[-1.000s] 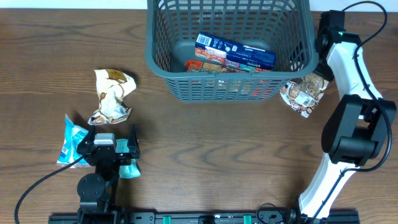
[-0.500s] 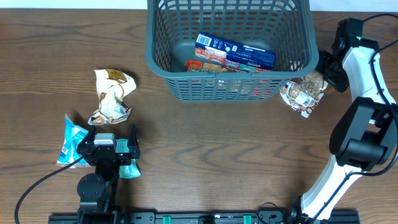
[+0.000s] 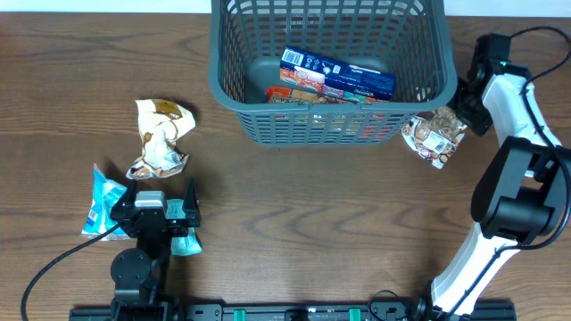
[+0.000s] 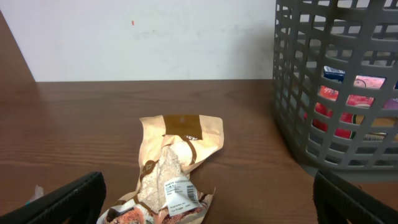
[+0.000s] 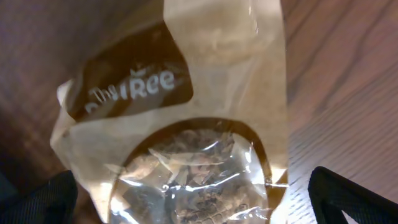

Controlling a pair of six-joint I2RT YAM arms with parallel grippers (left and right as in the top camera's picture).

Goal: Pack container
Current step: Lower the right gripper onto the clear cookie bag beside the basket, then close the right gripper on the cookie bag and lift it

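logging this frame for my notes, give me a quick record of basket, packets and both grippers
container: grey-blue basket, far middle of table
inside: blue pack, red packet
loose left: tan packet, light-blue packet
loose right: windowed packet by basket's right corner
left gripper: open, empty, by light-blue packet
right gripper: open, over windowed packet

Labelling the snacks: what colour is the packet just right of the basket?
The packet is tan with a brown band; right wrist view.
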